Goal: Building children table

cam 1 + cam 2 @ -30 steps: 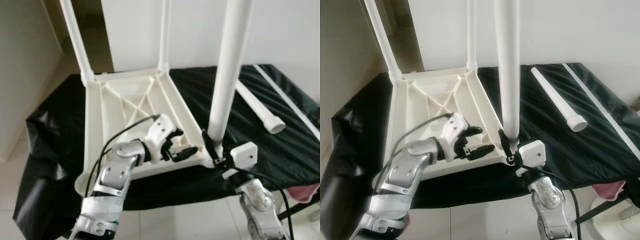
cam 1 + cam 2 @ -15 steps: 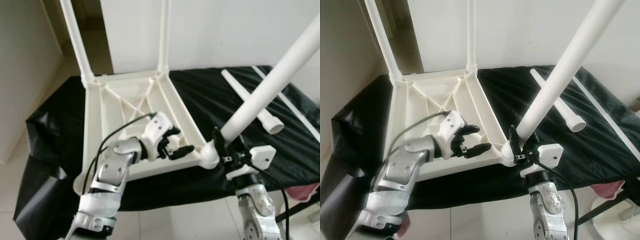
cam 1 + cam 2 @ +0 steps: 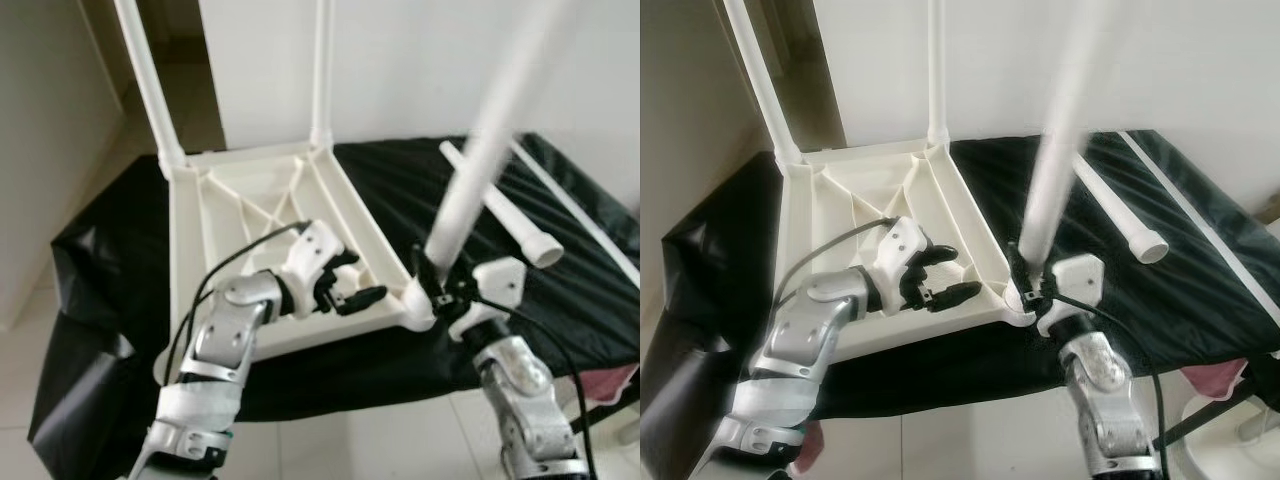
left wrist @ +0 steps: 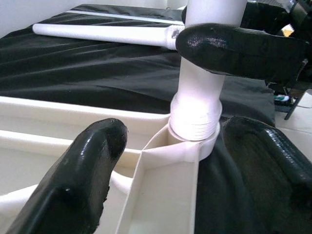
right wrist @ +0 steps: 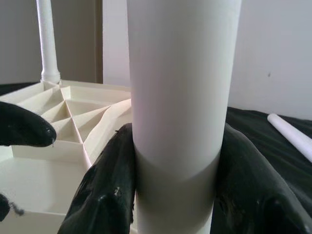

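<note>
**White plastic children's table, upside down on the black cloth**

The white plastic children's table top (image 3: 260,215) lies inverted on the black-draped work surface (image 3: 560,290) in front of you, ribbed underside up. Two slim white legs (image 3: 145,80) stand upright in its far corners.

Your right arm reaches up from below at the near right corner, wrist bent inward. Its right gripper (image 3: 432,283) is clamped around the base of a third white tubular leg (image 3: 470,185), one black finger on each side of the tube, as the right wrist view shows. That leg leans toward the right and looks motion-blurred; its threaded end sits in the round corner socket (image 4: 187,146).

Your left arm bends in across the near edge of the table top, forearm angled toward the same corner. The left gripper (image 3: 345,285) has its fingers (image 4: 80,170) spread apart, one over the ribbed tray, the other outside the rim, holding nothing.

A loose white tube leg (image 3: 515,225) lies flat on the cloth, well apart on the right.
</note>
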You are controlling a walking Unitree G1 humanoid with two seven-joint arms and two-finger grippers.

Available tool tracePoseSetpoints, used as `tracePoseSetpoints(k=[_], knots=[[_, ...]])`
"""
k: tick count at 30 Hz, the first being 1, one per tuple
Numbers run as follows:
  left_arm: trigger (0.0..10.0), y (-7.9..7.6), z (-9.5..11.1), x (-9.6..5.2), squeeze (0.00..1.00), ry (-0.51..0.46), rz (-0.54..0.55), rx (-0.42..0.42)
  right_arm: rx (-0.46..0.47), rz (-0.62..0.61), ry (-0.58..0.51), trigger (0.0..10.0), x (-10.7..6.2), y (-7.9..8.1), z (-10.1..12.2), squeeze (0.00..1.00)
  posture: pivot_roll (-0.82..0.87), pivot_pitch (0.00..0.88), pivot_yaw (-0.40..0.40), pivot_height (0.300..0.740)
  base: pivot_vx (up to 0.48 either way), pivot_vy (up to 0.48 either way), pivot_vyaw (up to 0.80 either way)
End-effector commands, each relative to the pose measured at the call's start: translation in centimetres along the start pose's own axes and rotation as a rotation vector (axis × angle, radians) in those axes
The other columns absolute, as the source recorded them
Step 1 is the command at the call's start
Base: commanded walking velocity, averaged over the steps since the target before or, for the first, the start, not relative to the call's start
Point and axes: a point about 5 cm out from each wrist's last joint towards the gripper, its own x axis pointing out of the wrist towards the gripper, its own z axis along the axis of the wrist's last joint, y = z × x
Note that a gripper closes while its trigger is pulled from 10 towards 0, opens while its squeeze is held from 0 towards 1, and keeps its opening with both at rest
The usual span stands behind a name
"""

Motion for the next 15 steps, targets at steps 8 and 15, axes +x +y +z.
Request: tracePoseSetpoints(k=[8,15], knots=[[10.0,1.3,-0.1,-0.3,0.0,0.007,0.172,0.013,-0.024,0.067,0.156,10.0,-0.8,0.4,-2.4,0.0,0.06,0.0,0.007,0.74,0.0,0.0,0.0],[10.0,1.4,0.0,-0.3,0.0,0.003,0.177,0.016,0.209,-0.07,0.139,10.0,-1.4,-0.8,-2.8,0.0,0.06,0.0,0.005,0.74,0.0,0.0,0.0]])
